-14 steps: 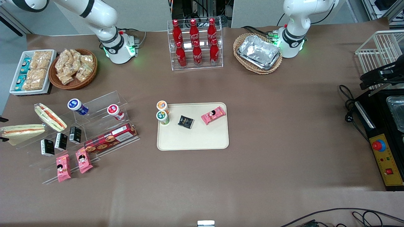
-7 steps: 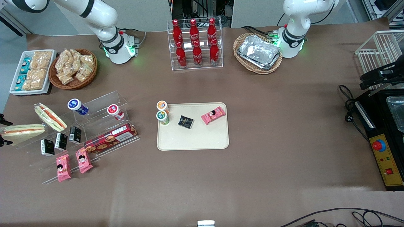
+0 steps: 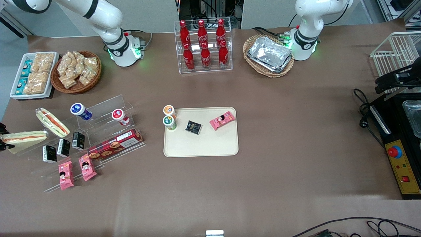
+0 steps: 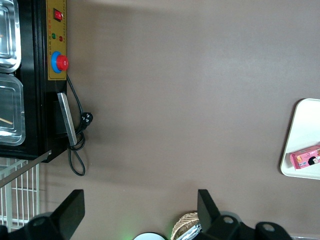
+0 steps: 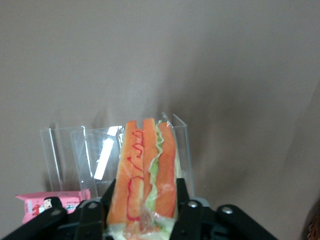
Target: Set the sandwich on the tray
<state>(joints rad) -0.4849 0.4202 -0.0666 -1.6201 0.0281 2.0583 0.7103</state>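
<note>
The sandwich [image 3: 24, 137], pale bread with one orange-red stripe, lies at the working arm's end of the table, at the end of the clear acrylic stand [image 3: 98, 138]. My gripper [image 3: 1, 136] is at the picture's edge, its fingers on either side of the sandwich. In the right wrist view the sandwich [image 5: 145, 170] fills the gap of the gripper [image 5: 145, 200], and both black fingers [image 5: 183, 192] press on its wrap. The cream tray [image 3: 204, 148] lies mid-table, well away toward the parked arm; its edge shows in the left wrist view [image 4: 300, 135].
A second sandwich with green layers [image 3: 52, 122] lies on the stand next to the held one. The stand also holds cups, black cartons, a biscuit box and pink packs. On the tray are two cups [image 3: 169, 121], a black packet [image 3: 193, 127] and a pink pack [image 3: 222, 120].
The gripper's fingers have come in around the sandwich's end at the picture's edge, and the sandwich has shifted slightly. Nothing else moved.
</note>
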